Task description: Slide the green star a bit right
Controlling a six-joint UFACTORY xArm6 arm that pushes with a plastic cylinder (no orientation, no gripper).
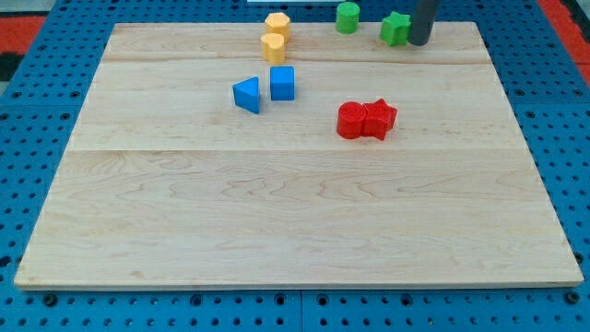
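1. A pale wooden board (295, 221) lay on a blue perforated table (37, 101) and filled most of the frame; it carried every block, and no box or bin showed among them.
2. Left of centre in the upper part, a blue triangular block (247, 94) sat just beside a blue cube (282, 83).
3. Above them, near the top edge, two yellow rounded blocks (275, 37) touched, one behind the other.
4. At mid-frame, a red cylinder (351, 121) pressed against a red star-like block (380, 117).
5. At the top, a green cylinder (347, 17) stood apart from the green star (395, 29), which lay at the board's top edge, right of centre.
6. My tip (419, 42), a bare dark rod holding nothing, rested against the star's right side.
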